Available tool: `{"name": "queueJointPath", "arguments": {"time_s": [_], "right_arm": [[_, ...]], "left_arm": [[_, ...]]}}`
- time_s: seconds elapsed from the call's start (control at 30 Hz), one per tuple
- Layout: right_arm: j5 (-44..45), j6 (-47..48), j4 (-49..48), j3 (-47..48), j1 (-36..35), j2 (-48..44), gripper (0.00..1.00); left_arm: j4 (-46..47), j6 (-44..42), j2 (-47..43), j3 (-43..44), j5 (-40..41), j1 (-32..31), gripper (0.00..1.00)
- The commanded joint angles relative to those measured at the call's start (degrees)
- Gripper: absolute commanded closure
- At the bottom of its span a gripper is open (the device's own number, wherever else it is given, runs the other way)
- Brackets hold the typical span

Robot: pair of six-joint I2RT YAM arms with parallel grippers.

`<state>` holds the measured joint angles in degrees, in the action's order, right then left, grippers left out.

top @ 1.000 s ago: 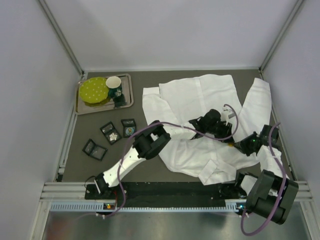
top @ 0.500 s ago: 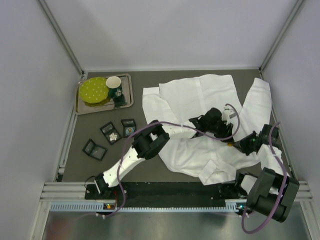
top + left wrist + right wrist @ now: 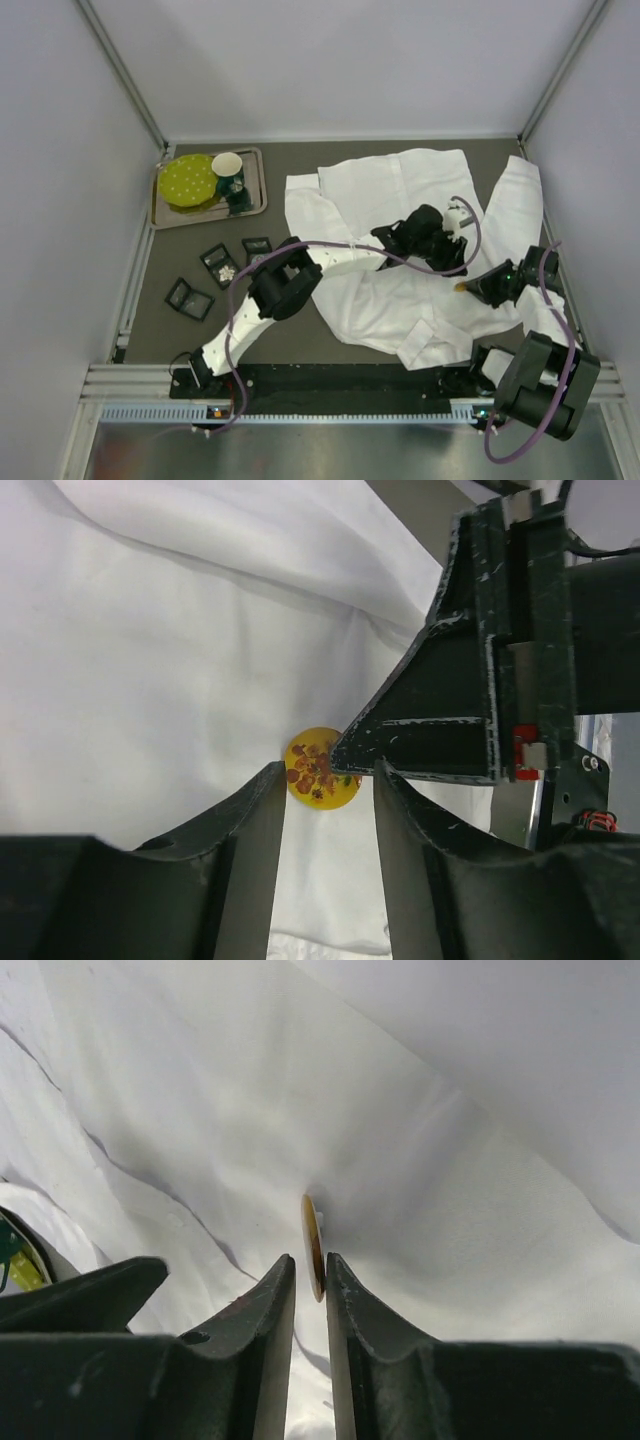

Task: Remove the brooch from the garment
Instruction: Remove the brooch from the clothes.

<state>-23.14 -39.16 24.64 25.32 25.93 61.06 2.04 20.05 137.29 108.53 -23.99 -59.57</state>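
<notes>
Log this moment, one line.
left gripper open, facing round yellow brooch | right gripper astride brooch rim, grip unclear | brooch on white cloth shirt

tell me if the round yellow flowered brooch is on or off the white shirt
on: the brooch sits against the shirt cloth in both wrist views

garment (image 3: 400, 195): thin white cloth, soft, full of creases, not shiny
brooch (image 3: 318, 770): hard and smooth, yellow painted face
left gripper (image 3: 328, 778): smooth black plastic, a dull shine
right gripper (image 3: 309, 1258): black plastic, scratched and scuffed
table (image 3: 290, 160): dark grey, flat, not shiny
tray (image 3: 205, 217): shiny metal
</notes>
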Motion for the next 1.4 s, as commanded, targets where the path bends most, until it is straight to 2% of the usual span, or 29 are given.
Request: {"name": "queueJointPath", "arguments": {"time_s": [0.0,0.07,0.3,0.47,0.73,0.93,1.37], "right_arm": [[-0.77,0.05,-1.35,2.54,0.26,0.2,0.8],[-0.77,0.48,-1.35,2.63,0.26,0.2,0.78],[-0.95,1.89,-1.88,3.33,0.08,-0.85,0.77],[-1.03,1.28,-2.32,3.77,-0.97,-1.21,0.77],[-0.86,0.57,-3.2,4.47,-2.55,0.29,0.77],[-0.68,0.13,-3.29,4.65,-3.08,0.03,0.77],[-0.95,0.22,-3.55,4.21,-3.52,0.38,0.77]], "left_arm": [[1.91,-2.91,-7.47,-2.53,2.28,-0.2,0.58],[1.39,-4.49,-8.09,-3.5,3.68,-0.28,0.63],[-1.78,-7.57,-8.45,-3.94,4.3,-0.28,0.66],[-1.61,-8.54,-8.01,-4.99,2.02,-0.37,0.72],[-0.11,-9.77,-8.18,-7.1,0.0,-0.9,0.71],[-0.2,-11.17,-7.83,-7.11,-1.33,-2.21,0.63],[-0.55,-9.07,-5.64,-4.73,1.75,-3.09,0.66]]}}
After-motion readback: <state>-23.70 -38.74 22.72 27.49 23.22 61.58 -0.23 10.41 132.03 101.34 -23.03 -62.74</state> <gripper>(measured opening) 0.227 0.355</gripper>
